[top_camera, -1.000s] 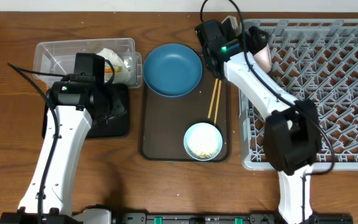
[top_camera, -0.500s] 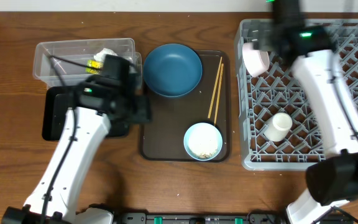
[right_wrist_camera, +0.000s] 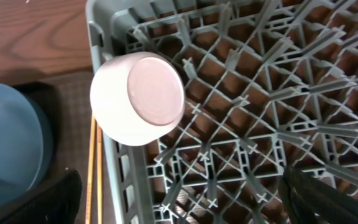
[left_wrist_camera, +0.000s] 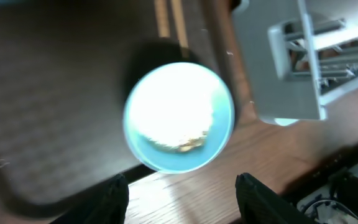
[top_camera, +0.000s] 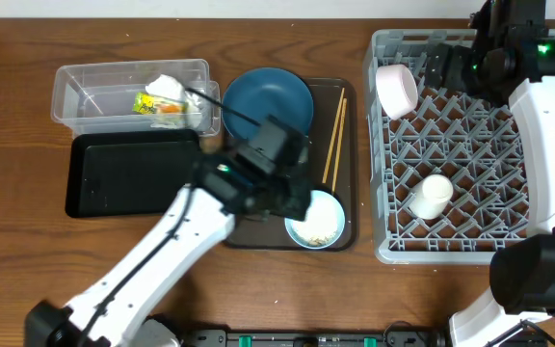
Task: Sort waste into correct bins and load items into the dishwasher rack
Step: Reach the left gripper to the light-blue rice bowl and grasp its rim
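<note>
Okay, left gripper (left_wrist_camera: pixel 184 196) hung spread open, empty, over the pale blue round bowl (left_wrist_camera: pixel 179 118) of white rice grains (top_camera: pixel 316 225) on the dark brown tray (left_wrist_camera: pixel 55 93). Right gripper (right_wrist_camera: pixel 191 205) gaped wide, empty, above the grey plastic lattice rack (right_wrist_camera: pixel 260 124); the white bowl (right_wrist_camera: pixel 138 98) lay tipped in its corner.

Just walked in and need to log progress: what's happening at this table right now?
The left gripper hovers open over the pale blue bowl of rice on the brown tray. The right gripper is open above the dishwasher rack, which holds the white bowl on its side and the small white cup. The blue plate and chopsticks lie on the tray.
</note>
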Controlling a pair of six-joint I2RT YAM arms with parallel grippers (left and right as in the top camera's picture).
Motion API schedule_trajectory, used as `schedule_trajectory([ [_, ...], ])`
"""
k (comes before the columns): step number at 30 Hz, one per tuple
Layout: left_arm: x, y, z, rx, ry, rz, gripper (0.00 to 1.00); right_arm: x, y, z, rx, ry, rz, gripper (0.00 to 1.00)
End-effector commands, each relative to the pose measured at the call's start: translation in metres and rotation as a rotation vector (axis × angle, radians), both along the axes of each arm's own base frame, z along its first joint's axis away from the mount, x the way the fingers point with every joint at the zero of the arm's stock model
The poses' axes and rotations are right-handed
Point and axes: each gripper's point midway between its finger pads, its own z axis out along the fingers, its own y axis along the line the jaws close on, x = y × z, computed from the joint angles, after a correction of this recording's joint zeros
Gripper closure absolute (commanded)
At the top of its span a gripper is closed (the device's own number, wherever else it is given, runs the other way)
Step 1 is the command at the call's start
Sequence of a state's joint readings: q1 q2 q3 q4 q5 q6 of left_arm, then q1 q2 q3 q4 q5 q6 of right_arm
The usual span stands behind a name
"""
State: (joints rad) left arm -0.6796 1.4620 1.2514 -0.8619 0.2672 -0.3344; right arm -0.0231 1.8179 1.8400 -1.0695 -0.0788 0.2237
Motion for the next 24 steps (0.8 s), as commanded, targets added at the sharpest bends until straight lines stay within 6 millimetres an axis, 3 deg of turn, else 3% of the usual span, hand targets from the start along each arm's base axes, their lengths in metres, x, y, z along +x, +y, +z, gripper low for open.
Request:
schedule_trajectory([
  [1, -0.009, -0.028, -0.025, 0.019, 0.045, -0.046, 0.42, -0.001, 0.002, 0.012, 0.012, -0.028, 0.022, 0.01],
  [4, -0.012, -0.048, -0.045, 0.03, 0.062, -0.079, 0.43, -0.002, 0.002, 0.011, 0.012, -0.023, 0.021, 0.01],
  [11, -0.023, -0.07, -0.087, 0.086, 0.125, -0.117, 0.43, -0.004, 0.003, 0.01, 0.012, -0.014, 0.021, 0.01],
  [24, -0.027, -0.073, -0.124, 0.185, 0.146, -0.138, 0.51, -0.008, 0.002, 0.008, 0.013, 0.005, 0.021, 0.01],
])
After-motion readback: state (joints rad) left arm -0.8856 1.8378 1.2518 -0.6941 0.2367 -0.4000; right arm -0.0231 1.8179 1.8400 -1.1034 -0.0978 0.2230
